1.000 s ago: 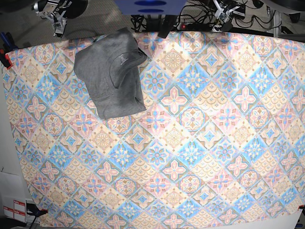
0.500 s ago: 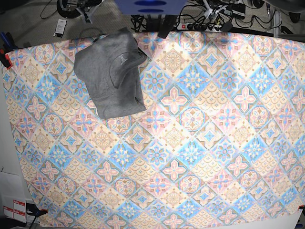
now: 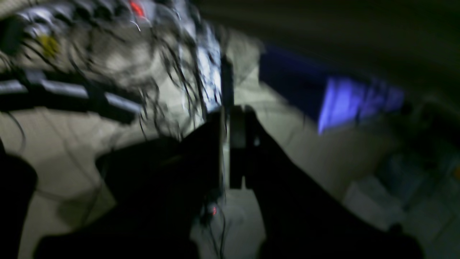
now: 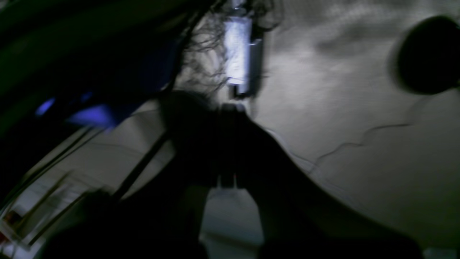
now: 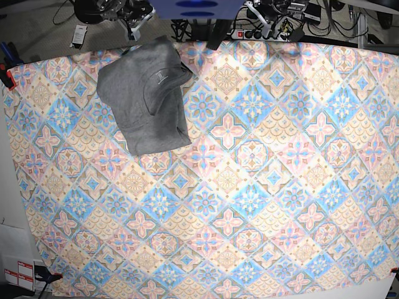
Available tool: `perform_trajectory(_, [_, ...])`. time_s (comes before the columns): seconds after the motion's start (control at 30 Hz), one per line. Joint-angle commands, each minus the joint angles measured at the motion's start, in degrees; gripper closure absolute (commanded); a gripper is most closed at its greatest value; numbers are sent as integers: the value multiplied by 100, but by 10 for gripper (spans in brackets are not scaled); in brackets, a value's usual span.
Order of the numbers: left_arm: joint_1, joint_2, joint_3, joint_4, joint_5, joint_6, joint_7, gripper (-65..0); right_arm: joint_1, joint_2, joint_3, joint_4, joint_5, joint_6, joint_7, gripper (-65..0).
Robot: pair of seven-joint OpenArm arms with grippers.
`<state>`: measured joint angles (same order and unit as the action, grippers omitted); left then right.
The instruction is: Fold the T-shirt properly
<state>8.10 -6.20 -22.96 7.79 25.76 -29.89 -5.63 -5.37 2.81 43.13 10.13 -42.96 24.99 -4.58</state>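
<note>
The T-shirt (image 5: 144, 98) lies folded into a rough grey rectangle on the patterned cloth (image 5: 262, 187) that covers the table, near the far left part of the base view, with nothing lying on it and nothing touching it. Both arms are pulled up past the far edge of the table. The right tool (image 4: 226, 144) shows in its own wrist view as a dark shape with its two fingers pressed together and nothing between them; in the base view it sits just beyond the shirt's far edge, apart from the cloth. Ahead of that tool lies pale floor (image 4: 359, 108), a tangle of thin cables (image 4: 205, 68) and a bright white strip (image 4: 237, 50); a dark round shape (image 4: 427, 54) sits far to its right. The left tool (image 3: 230, 147) is likewise together, only a thin bright slit showing between its fingers, and it grips nothing. Beyond it are more loose cables (image 3: 158, 72), a small red light (image 3: 136, 8) up to its left and a blue-lit patch (image 3: 345, 104) to its right. Both wrist views are dark and smeared, so finer detail cannot be told. The shirt is well away from the left tool, across the table's far edge.
</note>
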Motion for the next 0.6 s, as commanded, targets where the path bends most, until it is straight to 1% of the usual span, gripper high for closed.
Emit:
perform_trajectory(0.0, [-5, -18, 15, -45, 31, 110, 22, -32, 31, 14, -1, -42, -42, -25, 67, -2])
perform_trajectory(0.07, [-111, -9, 15, -72, 31, 435, 40, -32, 119, 14, -1, -103, -86, -359, 111, -2])
perform_trajectory(0.1, [-146, 9, 15, -72, 31, 576, 40, -33, 154, 14, 16, -103, -78, -578, 128, -2])
perform_trajectory(0.17, [-199, 9, 15, -72, 31, 892, 49, -35, 163, 5, 25, -103, -69, -886, 128, -2])
perform_trajectory(0.2, [-225, 17, 15, -72, 31, 1015, 49, -35, 163, 5, 25, -103, -69, -1009, 137, -2])
perform_trajectory(0.27, [-234, 17, 15, -72, 31, 1253, 49, -35, 172, -22, 25, -103, -42, -1405, 137, -2])
perform_trajectory(0.3, [-234, 17, 15, -72, 31, 1305, 49, -36, 207, -22, 25, -103, 19, -1528, 137, -2])
perform_trajectory(0.4, [-225, -9, 15, -72, 22, 1332, 49, -36, 304, -39, 25, -112, 177, -1563, 137, -2])
perform_trajectory(0.47, [-199, -18, 15, -72, 22, 1332, 57, -36, 312, -136, 25, -112, 432, -1563, 137, -2])
perform_trajectory(0.57, [-199, -18, 15, -72, 31, 1332, 57, -36, 312, -145, 25, -112, 731, -1563, 137, -2])
